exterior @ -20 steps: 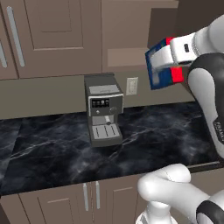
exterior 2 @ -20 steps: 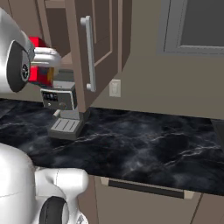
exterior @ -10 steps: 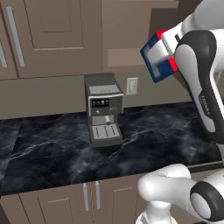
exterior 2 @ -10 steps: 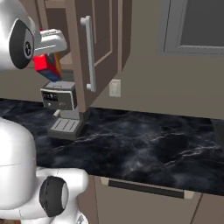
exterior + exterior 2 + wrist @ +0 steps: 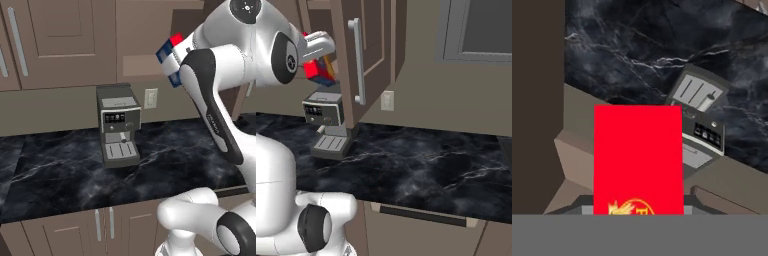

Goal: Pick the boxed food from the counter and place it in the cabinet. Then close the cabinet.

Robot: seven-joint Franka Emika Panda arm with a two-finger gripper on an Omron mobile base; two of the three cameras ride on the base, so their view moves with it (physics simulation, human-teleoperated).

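Note:
My gripper (image 5: 318,59) is shut on the boxed food (image 5: 319,73), a small carton with a red front, held high above the counter (image 5: 421,165). In the left base view the boxed food (image 5: 169,56) shows its blue-and-white side and red top at the edge of the open cabinet's tan shelf (image 5: 144,65); my forearm hides the fingers. The cabinet's door (image 5: 375,45) stands open with its silver bar handle (image 5: 358,60), right beside the carton. The hand view shows the red front of the boxed food (image 5: 638,155) over the black counter (image 5: 637,45).
A grey coffee machine (image 5: 119,125) stands on the counter below the open cabinet, seen too as the coffee machine (image 5: 328,122) and the coffee machine (image 5: 704,125). A wall socket (image 5: 150,98) is beside it. Another closed wall cabinet (image 5: 55,40) hangs to the left.
The arm has carried the boxed food up and across toward the cabinet opening, leftward in the left base view and rightward in the right base view. The grip stays shut.

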